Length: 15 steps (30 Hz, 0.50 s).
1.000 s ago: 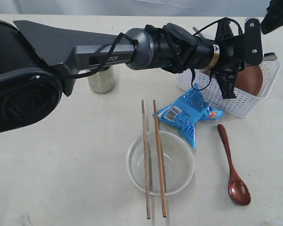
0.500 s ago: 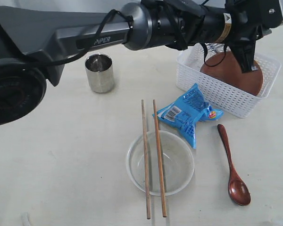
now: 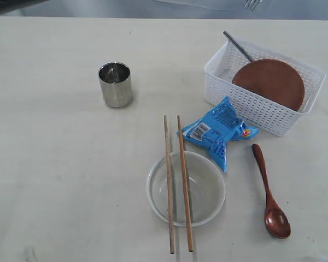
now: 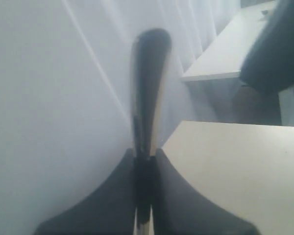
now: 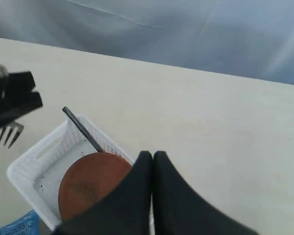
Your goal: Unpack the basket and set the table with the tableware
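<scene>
One desk [image 3: 54,164] carries one white lattice basket [image 3: 262,114], one brown plate [image 3: 269,83], one clear bowl [image 3: 208,191], one blue snack packet [image 3: 216,131], one steel cup [image 3: 116,86], one dark wooden spoon [image 3: 276,221] and two chopsticks [image 3: 184,185].

The basket stands at the desk's far right. It holds the plate, leaning, and one thin metal handle [image 3: 238,46] poking over its far rim. The bowl is empty, with both chopsticks bridging its rim side by side. The cup looks empty.

The left end effector [image 4: 146,156] pinches the handle of one fork [image 4: 148,88], raised clear of the desk. The right end effector [image 5: 152,155] is pressed together on nothing, above the basket.

A second ago the left arm stretched across the exterior view over the basket. Now only the fork tines and a blurred bit of the arm show at that view's top edge, and the things on the desk lie unmoved.
</scene>
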Each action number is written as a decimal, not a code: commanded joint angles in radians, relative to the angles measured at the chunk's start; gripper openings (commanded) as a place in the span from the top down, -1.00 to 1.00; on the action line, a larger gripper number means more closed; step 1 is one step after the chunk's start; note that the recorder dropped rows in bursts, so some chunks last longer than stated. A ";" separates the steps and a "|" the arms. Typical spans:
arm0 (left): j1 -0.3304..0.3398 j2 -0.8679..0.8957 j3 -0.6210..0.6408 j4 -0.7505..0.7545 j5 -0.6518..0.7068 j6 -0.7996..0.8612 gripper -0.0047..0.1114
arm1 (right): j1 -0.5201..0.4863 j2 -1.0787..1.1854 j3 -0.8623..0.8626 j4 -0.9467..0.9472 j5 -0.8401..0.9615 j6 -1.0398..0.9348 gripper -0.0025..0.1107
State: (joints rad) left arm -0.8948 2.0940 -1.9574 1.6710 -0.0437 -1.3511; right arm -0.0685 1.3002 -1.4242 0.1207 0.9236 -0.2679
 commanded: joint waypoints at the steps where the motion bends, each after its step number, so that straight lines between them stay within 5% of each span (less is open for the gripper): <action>1: -0.002 -0.058 0.087 -0.005 0.063 -0.026 0.92 | 0.001 -0.078 0.072 -0.009 -0.029 0.020 0.96; 15: -0.002 -0.456 0.651 -0.025 0.214 -0.112 0.92 | 0.001 -0.217 0.342 0.035 -0.122 0.025 0.96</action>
State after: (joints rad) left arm -0.8948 1.7331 -1.3980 1.6690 0.1072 -1.4502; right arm -0.0685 1.1005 -1.1156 0.1318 0.8394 -0.2473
